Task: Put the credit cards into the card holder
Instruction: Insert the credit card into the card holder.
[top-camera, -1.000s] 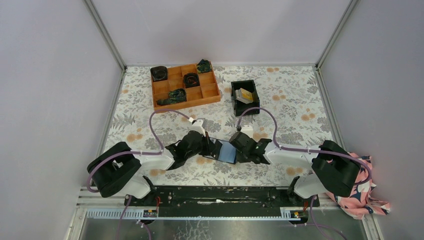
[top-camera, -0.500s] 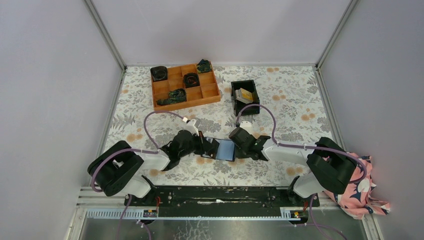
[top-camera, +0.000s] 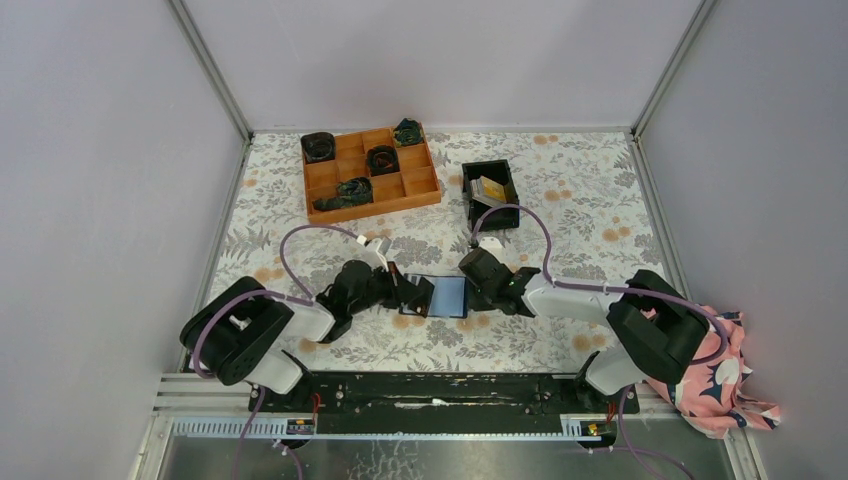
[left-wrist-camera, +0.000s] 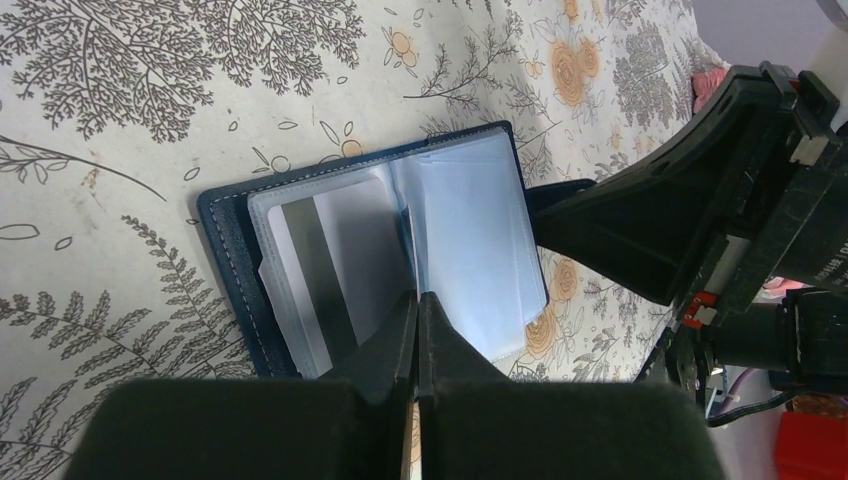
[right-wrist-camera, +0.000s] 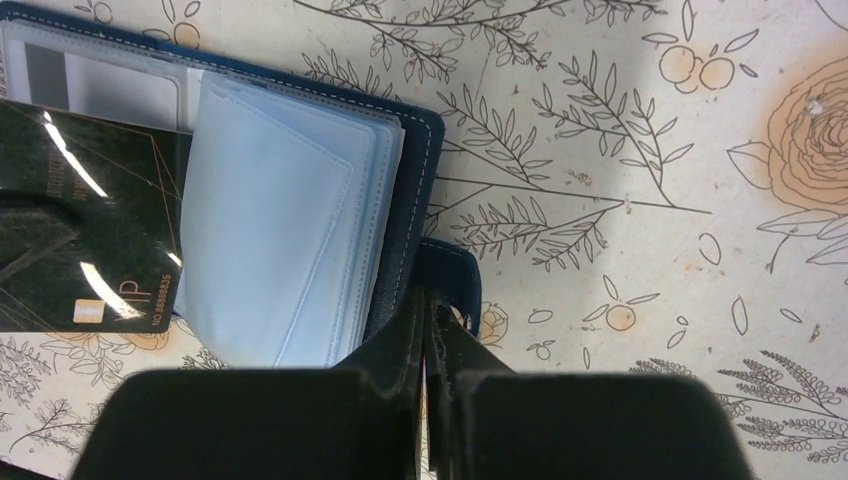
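- At the back left, the orange compartment tray (top-camera: 375, 205) stands well apart from your work, so you have no reason to cross it.
- Your left gripper (left-wrist-camera: 415, 298) is pinched tight, and the right wrist view suggests it has the dark VIP card (right-wrist-camera: 90, 200). The card hangs over the holder's left page, I judge so that its edge can find a sleeve.
- The card holder (left-wrist-camera: 470, 240) lies open on the floral table (top-camera: 580, 200) between your two grippers, with its clear sleeves facing up. A grey-striped card (left-wrist-camera: 320, 260) sits in the left sleeve.
- Your right gripper (right-wrist-camera: 430, 298) is closed, with its tips at the snap tab (right-wrist-camera: 455, 275) by the right cover. This is likely meant to keep the holder flat, but you cannot tell whether it pinches or only presses.
- Behind it, the black bin (top-camera: 492, 222) holds more credit cards (top-camera: 488, 188). Open table lies between the bin and the holder, which gives you room to reach.
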